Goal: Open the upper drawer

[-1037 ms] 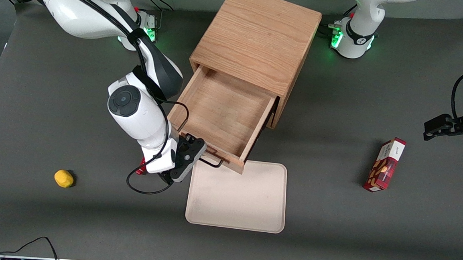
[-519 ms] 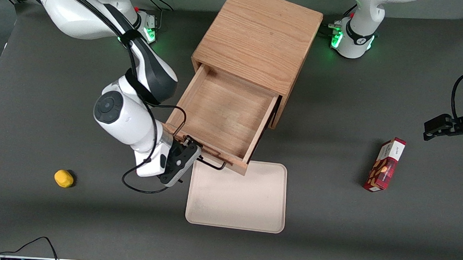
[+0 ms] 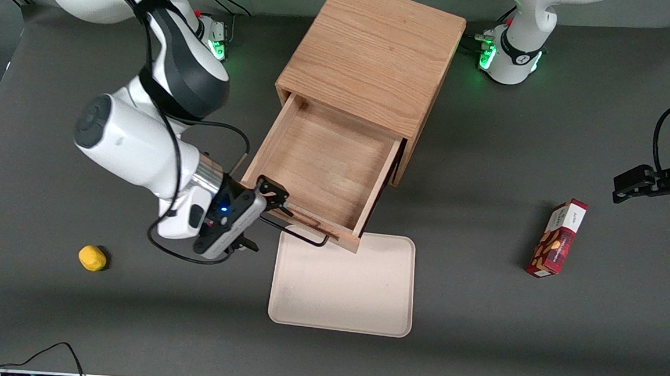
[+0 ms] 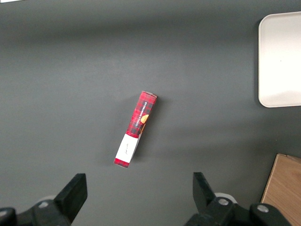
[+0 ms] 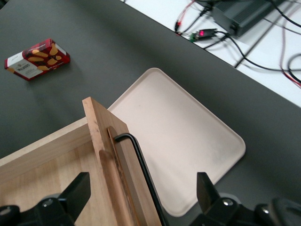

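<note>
I find the upper drawer (image 3: 325, 161) standing well out of the wooden cabinet (image 3: 372, 56), its bare oak floor fully exposed, its front board reaching over the nearest edge of the cream tray (image 3: 343, 287); I judge the opening step done in substance and the step in hand to be the release and retreat. My gripper (image 3: 260, 218) sits just beside the working-arm end of the black wire handle (image 3: 303, 237), at the drawer's front corner; the fingers stand apart and, in the wrist view, the handle (image 5: 141, 174) runs between them with open space on either side, so I hold nothing. I cannot tell from the front view whether a fingertip grazes the wire, since the gripper body masks that end. The next move, in my judgement, calls for drawing the gripper clear of the handle without snagging the wire or nudging the drawer back, then lifting away above the table (image 3: 53, 136). Count of items: one cabinet; one drawer visibly pulled out, any lower one being hidden beneath it; one handle in sight; one tray, with nothing lying in it; one red snack box (image 3: 557, 238) toward the parked arm's end of the table; one small yellow object (image 3: 92, 258) toward the working arm's end, nearer the front camera than the gripper.
</note>
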Available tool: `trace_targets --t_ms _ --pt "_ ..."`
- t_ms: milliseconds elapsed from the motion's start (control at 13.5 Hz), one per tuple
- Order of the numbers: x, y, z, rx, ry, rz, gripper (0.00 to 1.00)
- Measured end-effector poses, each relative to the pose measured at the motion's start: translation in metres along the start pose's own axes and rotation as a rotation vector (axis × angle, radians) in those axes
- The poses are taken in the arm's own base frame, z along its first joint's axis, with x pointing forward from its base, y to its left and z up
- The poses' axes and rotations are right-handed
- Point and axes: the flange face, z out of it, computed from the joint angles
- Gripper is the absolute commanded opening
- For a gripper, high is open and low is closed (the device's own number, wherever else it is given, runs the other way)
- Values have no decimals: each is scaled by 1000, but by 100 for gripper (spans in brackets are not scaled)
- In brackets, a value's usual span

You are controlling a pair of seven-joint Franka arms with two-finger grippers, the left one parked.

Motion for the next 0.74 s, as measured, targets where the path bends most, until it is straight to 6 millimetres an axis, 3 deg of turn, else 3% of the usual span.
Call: trace_targets --t_ms 222,296,370,519,741 --pt "-31 56 -86 -94 -80 193 100" --pt "-63 93 -129 -157 -139 302 100" --pt "-81 106 -148 -189 -170 378 100" --pt "-117 113 -175 -263 -233 584 100" --pt "-159 109 -205 -323 -255 690 100"
